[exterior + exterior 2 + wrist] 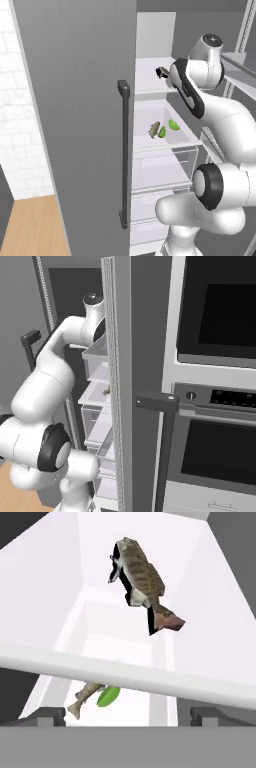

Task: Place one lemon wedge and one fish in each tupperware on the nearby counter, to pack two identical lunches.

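The fish (142,582) lies on the upper fridge shelf, ahead of the gripper (128,714), whose fingers stand spread wide and empty. It looks light, stiff and slick; pinching across its thick mid-body seems safest. A second fish (85,696) and lemon wedge (108,696) rest on the shelf below the fingers.

Rendered frames, evenly lit, no visible lamp. Fridge interior (155,75) reads bright white, nearly washed out in the hand view. The fish (142,579) has hard black patches along its edge. Fridge door (75,125) is flat mid-grey, no glare. Edges are slightly soft and pixelated; no lens distortion.
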Available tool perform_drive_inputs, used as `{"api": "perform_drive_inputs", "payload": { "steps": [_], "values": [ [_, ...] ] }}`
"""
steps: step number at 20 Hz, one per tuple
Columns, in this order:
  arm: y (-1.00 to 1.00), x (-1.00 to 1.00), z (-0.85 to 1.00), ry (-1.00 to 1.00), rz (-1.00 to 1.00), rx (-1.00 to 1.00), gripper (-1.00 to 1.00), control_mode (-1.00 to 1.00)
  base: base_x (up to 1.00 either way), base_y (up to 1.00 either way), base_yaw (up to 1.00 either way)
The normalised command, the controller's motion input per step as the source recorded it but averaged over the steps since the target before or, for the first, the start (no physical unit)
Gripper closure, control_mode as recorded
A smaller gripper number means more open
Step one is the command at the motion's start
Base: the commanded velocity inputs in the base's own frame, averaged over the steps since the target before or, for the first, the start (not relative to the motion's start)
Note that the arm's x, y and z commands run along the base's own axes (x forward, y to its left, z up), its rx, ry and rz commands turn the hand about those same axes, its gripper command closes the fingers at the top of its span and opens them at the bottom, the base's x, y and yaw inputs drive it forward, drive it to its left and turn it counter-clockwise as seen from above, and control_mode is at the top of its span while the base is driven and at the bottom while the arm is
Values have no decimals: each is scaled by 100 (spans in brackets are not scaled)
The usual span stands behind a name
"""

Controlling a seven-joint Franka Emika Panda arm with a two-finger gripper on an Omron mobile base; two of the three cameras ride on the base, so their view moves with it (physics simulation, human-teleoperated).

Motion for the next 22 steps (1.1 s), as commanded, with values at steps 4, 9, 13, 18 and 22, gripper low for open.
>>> {"api": "perform_drive_inputs", "payload": {
  "steps": [4, 9, 13, 18, 22],
  "values": [
    [0, 100, 0, 5, 4, 1, -100, -100, 0, 0, 0],
    [-8, 93, 0, 8, 3, 0, -100, -100, 0, 0, 0],
    [-11, 79, -3, 4, 5, 0, -100, -100, 0, 0, 0],
    [-14, 69, -17, 0, 6, 0, -100, -100, 0, 0, 0],
    [-22, 47, -33, 3, 7, 0, -100, -100, 0, 0, 0]
  ]
}}
